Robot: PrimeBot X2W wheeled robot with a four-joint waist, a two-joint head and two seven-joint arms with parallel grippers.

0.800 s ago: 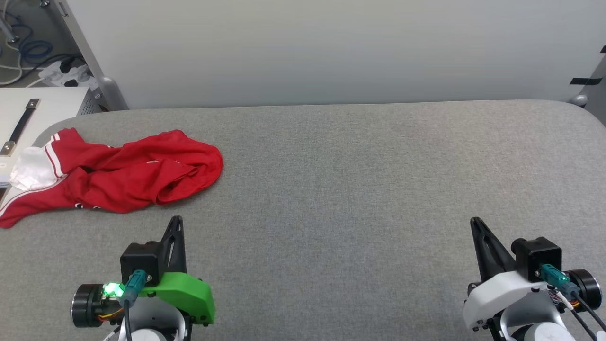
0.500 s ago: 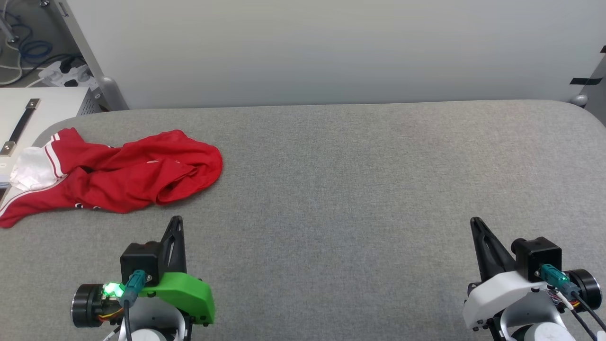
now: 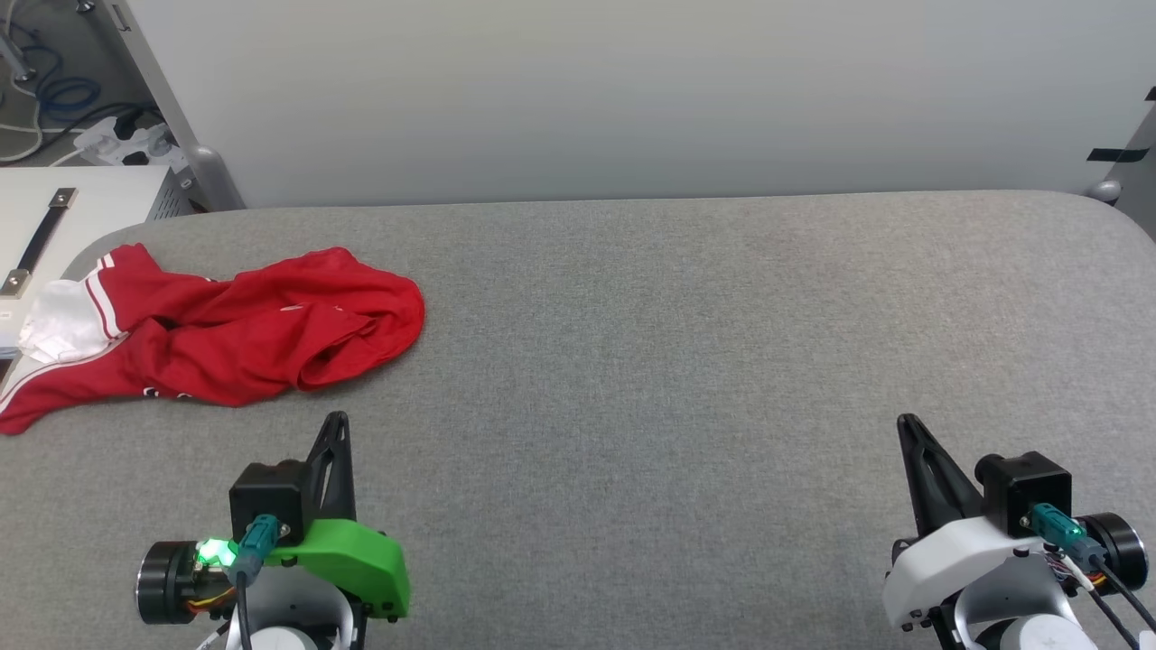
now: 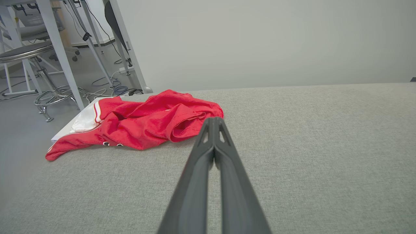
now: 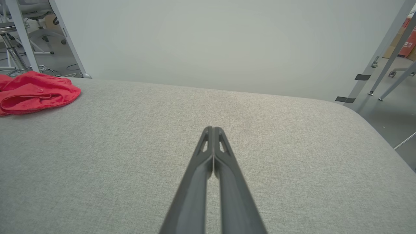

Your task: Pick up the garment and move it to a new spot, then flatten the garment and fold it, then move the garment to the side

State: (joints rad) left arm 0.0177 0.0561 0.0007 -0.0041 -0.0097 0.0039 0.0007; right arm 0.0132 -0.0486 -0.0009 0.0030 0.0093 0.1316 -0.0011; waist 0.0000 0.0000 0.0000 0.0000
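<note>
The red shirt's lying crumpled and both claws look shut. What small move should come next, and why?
Probably open the left gripper and reach it toward the garment: it lies untouched, crumpled at the table's left end, nearest that arm, and shut jaws cannot take hold.

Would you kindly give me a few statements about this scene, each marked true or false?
1. The garment lies crumpled at the left end of the grey surface. True.
2. The left pincer grips the garment. False: it is shut on nothing, short of the cloth.
3. The right pincer stands open. False: its fingers are pressed together.
4. A white sleeve shows at the garment's left end. True.
</note>
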